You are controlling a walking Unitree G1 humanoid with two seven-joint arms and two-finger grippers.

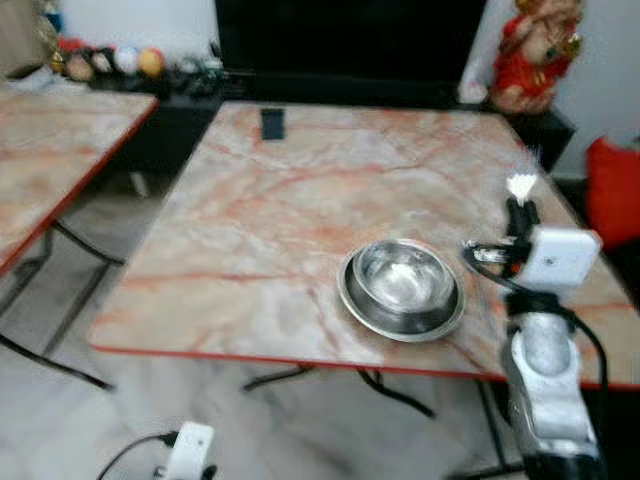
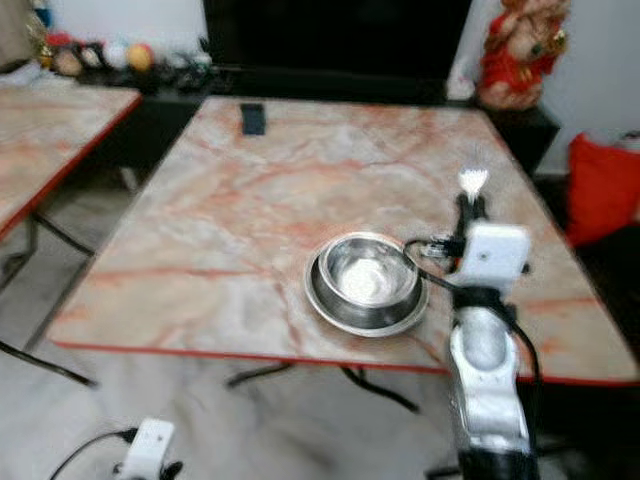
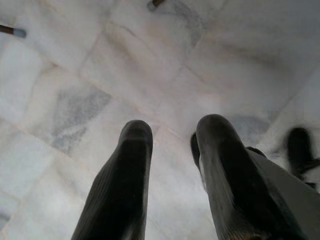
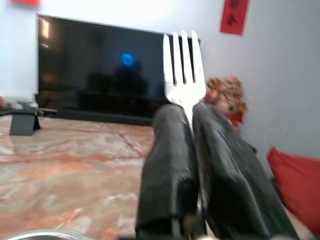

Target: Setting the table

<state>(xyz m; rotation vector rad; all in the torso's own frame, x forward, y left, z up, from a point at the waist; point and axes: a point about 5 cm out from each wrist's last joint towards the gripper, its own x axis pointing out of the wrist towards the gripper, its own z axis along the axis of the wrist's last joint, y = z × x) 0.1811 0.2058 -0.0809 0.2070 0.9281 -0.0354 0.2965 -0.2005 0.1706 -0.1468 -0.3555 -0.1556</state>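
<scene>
A steel bowl [image 1: 402,287] sits on a steel plate near the front edge of the marble table [image 1: 300,190]. My right gripper [image 1: 521,210] is raised over the table just right of the bowl, shut on a silver fork [image 4: 183,70] whose tines [image 2: 472,181] stick up past the fingertips. My left gripper [image 3: 167,140] hangs low beside the table, pointing at the white floor, its fingers apart with nothing between them.
A small dark object [image 1: 272,123] stands at the table's far edge. A second marble table [image 1: 50,150] is to the left. A black TV [image 4: 100,75], a red figurine [image 1: 535,50] and a red cushion [image 1: 612,190] lie beyond. The table's legs [image 1: 390,385] show underneath.
</scene>
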